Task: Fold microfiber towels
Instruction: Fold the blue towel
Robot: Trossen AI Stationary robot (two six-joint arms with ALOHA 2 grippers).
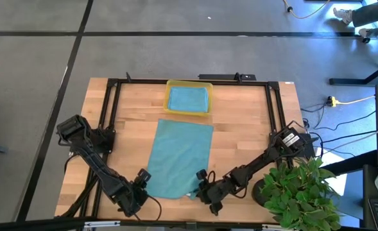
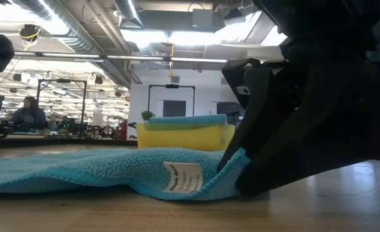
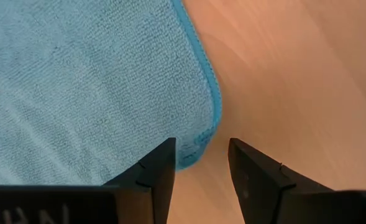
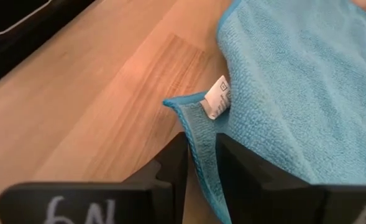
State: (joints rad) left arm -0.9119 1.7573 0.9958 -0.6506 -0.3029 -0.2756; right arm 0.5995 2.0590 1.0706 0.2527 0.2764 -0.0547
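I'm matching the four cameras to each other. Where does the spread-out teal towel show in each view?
High view: teal towel at table centre, below the yellow tray.
Low view: across the foreground, white label facing the camera.
Left wrist view: fills the upper left, its rounded corner by the left gripper.
Right wrist view: on the right, edge between the right gripper's open fingers.
Shared landmark: the white label.

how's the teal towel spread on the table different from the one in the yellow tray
The spread teal towel lies open in a single layer on the wooden table; the teal towel in the tray is folded into a compact rectangle. The spread one covers far more area. The right gripper is part open around the spread towel's near corner by its white tag, and the left gripper is open at its other near corner; nothing touches the yellow tray. Both share the same colour.
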